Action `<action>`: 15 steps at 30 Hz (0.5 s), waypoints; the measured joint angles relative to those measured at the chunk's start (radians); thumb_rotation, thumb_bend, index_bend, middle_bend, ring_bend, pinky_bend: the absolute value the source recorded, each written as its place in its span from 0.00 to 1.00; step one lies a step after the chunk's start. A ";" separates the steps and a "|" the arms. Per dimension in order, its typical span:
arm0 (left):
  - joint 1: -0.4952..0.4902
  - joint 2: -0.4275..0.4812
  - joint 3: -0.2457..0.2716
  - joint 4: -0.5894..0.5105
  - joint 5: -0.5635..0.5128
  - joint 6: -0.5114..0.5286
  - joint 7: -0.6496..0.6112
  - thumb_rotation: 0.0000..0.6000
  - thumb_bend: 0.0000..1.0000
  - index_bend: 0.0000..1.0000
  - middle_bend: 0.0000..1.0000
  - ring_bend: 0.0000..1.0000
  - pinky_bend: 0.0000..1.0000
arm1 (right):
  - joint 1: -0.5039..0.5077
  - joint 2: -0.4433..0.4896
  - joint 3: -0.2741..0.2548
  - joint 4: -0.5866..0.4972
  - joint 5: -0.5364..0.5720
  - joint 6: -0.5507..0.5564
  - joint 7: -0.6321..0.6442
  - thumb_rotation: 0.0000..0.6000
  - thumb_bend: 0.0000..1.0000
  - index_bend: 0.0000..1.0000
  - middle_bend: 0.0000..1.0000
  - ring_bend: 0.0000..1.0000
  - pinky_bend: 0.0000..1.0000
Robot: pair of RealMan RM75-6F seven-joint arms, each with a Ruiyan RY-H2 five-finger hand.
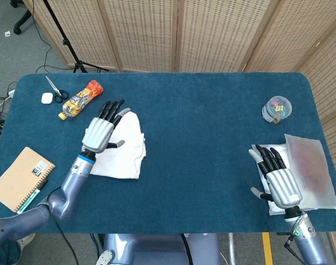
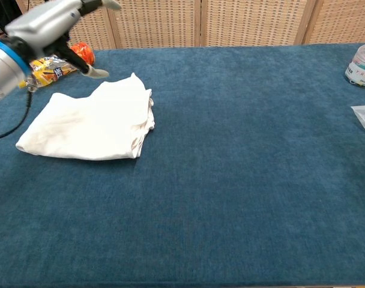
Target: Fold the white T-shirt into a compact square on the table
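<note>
The white T-shirt (image 1: 126, 146) (image 2: 95, 124) lies folded into a rough rectangle on the left half of the blue table (image 1: 201, 127). My left hand (image 1: 101, 131) (image 2: 53, 24) hovers above the shirt's left part, raised off the cloth, fingers spread and holding nothing. My right hand (image 1: 278, 176) hovers open at the table's right front, over a white sheet, fingers extended; the chest view does not show it.
An orange drink bottle (image 1: 80, 99), scissors (image 1: 56, 91) and a small white case (image 1: 46, 98) lie at the back left. A notebook with a pen (image 1: 19, 178) sits at the front left. A clear jar (image 1: 276, 109) and a plastic sleeve (image 1: 309, 170) are on the right.
</note>
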 measured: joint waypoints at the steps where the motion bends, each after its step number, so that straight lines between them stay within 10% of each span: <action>1: 0.030 0.059 0.002 -0.074 -0.009 0.013 0.007 1.00 0.00 0.00 0.00 0.00 0.00 | -0.004 -0.001 0.004 -0.006 0.009 0.005 -0.024 1.00 0.00 0.00 0.00 0.00 0.00; 7: 0.239 0.340 0.037 -0.340 -0.052 0.117 0.002 1.00 0.00 0.00 0.00 0.00 0.00 | -0.024 -0.004 0.029 -0.053 0.061 0.023 -0.103 1.00 0.00 0.00 0.00 0.00 0.00; 15: 0.457 0.434 0.114 -0.376 -0.079 0.266 -0.098 1.00 0.00 0.00 0.00 0.00 0.00 | -0.035 0.021 0.040 -0.088 0.086 0.025 -0.148 1.00 0.00 0.00 0.00 0.00 0.00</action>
